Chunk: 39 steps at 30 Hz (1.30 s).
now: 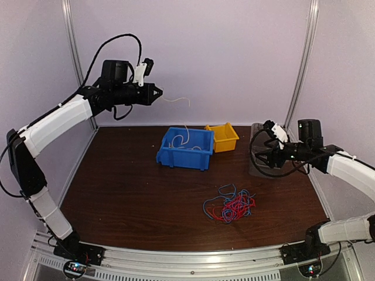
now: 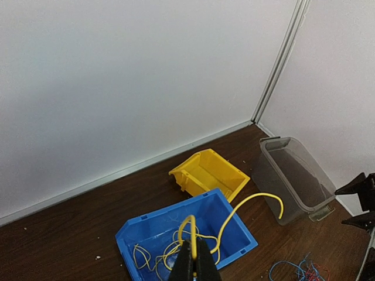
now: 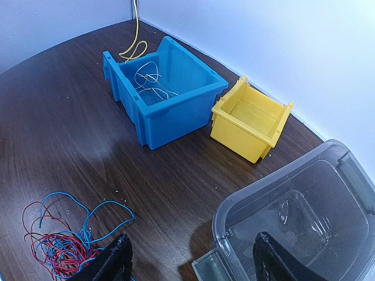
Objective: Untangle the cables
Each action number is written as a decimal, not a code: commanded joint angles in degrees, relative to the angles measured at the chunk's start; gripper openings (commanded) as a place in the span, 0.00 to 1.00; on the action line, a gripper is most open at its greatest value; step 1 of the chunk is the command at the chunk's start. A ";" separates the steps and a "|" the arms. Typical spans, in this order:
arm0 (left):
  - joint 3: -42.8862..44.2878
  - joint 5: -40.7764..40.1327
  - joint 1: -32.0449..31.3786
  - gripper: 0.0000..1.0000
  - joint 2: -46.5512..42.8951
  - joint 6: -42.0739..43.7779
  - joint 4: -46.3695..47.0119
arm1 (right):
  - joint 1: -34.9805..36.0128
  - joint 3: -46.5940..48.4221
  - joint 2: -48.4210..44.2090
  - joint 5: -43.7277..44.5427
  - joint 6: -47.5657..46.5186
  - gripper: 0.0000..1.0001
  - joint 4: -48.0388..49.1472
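Top external view: blue bin (image 1: 184,149) toward the back of the desk (image 1: 117,193), used as the landmark. High above and to the left of the bin, left fingers (image 1: 157,92) pinched shut on one yellow cable (image 1: 177,99), its loose end hanging in the air on the bin's side. Inside the bin, more yellow strands (image 3: 149,79) coiled on its floor. Just right of the bin, a smaller yellow bin (image 1: 222,136). Further right of the bin, a clear tub (image 1: 256,153). On that same side, raised off the desk, right fingers (image 1: 263,158) spread wide and holding nothing. In front of the bin and a little to its right, well apart from it, the red and blue cables (image 1: 229,206) lying on the desk in one loose tangle, red bunched in the middle, blue loops around the outside. From the left wrist: held yellow cable looping up from the closed tips above the bin, then arching out past the bin's right wall.
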 commanded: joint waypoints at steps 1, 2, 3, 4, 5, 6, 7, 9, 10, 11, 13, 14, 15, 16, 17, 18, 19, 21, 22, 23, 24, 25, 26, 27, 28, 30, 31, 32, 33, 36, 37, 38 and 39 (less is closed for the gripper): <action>1.67 2.90 -0.76 0.00 2.62 -1.42 4.18 | -0.18 -0.39 -0.87 -1.07 -1.09 0.72 1.27; 1.69 3.28 -0.97 0.00 3.45 -1.61 4.33 | -0.21 -0.39 -0.78 -1.12 -1.12 0.72 1.27; 1.82 3.54 -1.27 0.00 4.21 -1.78 4.29 | -0.19 -0.39 -0.77 -1.20 -1.17 0.72 1.19; 1.97 3.47 -1.50 0.00 5.15 -2.04 4.24 | -0.19 -0.47 -0.71 -1.29 -1.26 0.72 1.18; 2.25 3.26 -1.72 0.00 6.05 -2.30 3.92 | -0.18 -0.54 -0.75 -1.35 -1.38 0.72 1.24; 2.59 2.79 -1.90 0.00 6.92 -2.51 3.60 | -0.18 -0.61 -0.71 -1.39 -1.50 0.72 1.14; 2.83 2.43 -2.01 0.00 7.80 -2.70 3.44 | -0.18 -0.65 -0.72 -1.44 -1.65 0.72 1.10; 3.15 2.14 -2.20 0.00 9.35 -3.17 3.40 | -0.18 -0.74 -0.76 -1.49 -1.81 0.72 1.02; 3.35 2.13 -2.24 0.00 10.16 -3.44 3.45 | -0.18 -0.74 -0.77 -1.49 -1.87 0.72 1.06; 3.55 2.30 -2.32 0.00 10.87 -3.64 3.41 | -0.18 -0.74 -0.77 -1.54 -1.89 0.72 0.93; 3.80 2.47 -2.49 0.00 12.12 -3.85 3.37 | -0.18 -0.74 -0.73 -1.57 -2.01 0.72 0.89; 3.88 2.68 -2.58 0.00 12.57 -3.99 3.34 | -0.18 -0.74 -0.70 -1.57 -2.05 0.72 0.84; 4.01 2.76 -2.59 0.03 13.08 -4.09 3.26 | -0.18 -0.81 -0.76 -1.62 -2.06 0.72 0.83; 4.20 3.04 -2.59 0.05 13.61 -4.24 2.92 | -0.20 -0.83 -0.77 -1.58 -2.14 0.72 0.90; 4.57 3.15 -2.59 0.10 14.14 -4.31 2.46 | -0.19 -0.83 -0.77 -1.58 -2.22 0.72 0.88; 5.04 3.35 -2.59 0.19 14.70 -4.32 1.87 | -0.14 -0.83 -0.72 -1.58 -2.25 0.72 0.88; 5.78 3.38 -2.62 0.27 15.38 -4.32 0.84 | -0.22 -0.90 -0.69 -1.57 -2.24 0.72 0.85; 6.90 3.06 -2.66 0.38 16.12 -4.24 -0.59 | -0.20 -0.92 -0.61 -1.62 -2.36 0.72 0.79; 7.10 2.87 -2.67 0.42 16.18 -4.16 -0.97 | -0.19 -0.92 -0.53 -1.70 -2.40 0.72 0.77; 7.10 2.76 -2.68 0.45 15.99 -4.14 -1.22 | -0.18 -0.92 -0.51 -1.74 -2.44 0.72 0.74; 7.03 2.71 -2.68 0.47 15.72 -4.00 -1.38 | -0.18 -0.92 -0.51 -1.76 -2.53 0.72 0.81; 7.01 2.68 -2.68 0.48 15.34 -3.89 -1.52 | -0.14 -0.92 -0.44 -1.84 -2.65 0.72 0.82; 6.86 2.75 -2.68 0.49 14.97 -3.74 -1.61 | -0.18 -0.92 -0.36 -1.84 -2.62 0.72 0.76; 6.49 2.81 -2.68 0.49 14.48 -3.71 -1.59 | -0.18 -0.92 -0.30 -1.92 -2.72 0.72 0.74; 6.02 2.88 -2.73 0.49 13.89 -3.58 -1.48 | -0.18 -0.92 -0.18 -2.00 -2.72 0.72 0.73; 5.16 2.86 -2.98 0.50 12.69 -3.10 -1.53 | -0.18 -0.91 -0.03 -2.11 -2.88 0.72 0.73; 4.68 2.73 -3.29 0.50 11.98 -2.64 -1.46 | -0.18 -0.92 0.05 -2.10 -2.93 0.72 0.64; 4.01 2.65 -3.71 0.50 11.28 -1.99 -1.51 | -0.18 -0.92 0.10 -2.10 -2.87 0.72 0.61; 3.27 2.33 -4.23 0.50 10.44 -1.23 -1.44 | -0.20 -0.92 0.23 -2.10 -2.86 0.72 0.61; 0.46 1.52 -6.96 0.51 8.14 2.24 -0.84 | -0.19 -0.92 0.49 -2.19 -3.07 0.72 0.64; -0.74 1.53 -8.22 0.51 7.27 4.01 -0.49 | -0.14 -0.94 0.54 -2.19 -3.10 0.72 0.59; -1.97 1.54 -9.54 0.51 6.53 5.92 0.04 | -0.22 -0.94 0.67 -2.19 -3.07 0.72 0.58; -3.27 0.82 -11.26 0.51 5.82 8.38 0.33 | -0.15 -0.92 0.76 -2.26 -3.14 0.72 0.57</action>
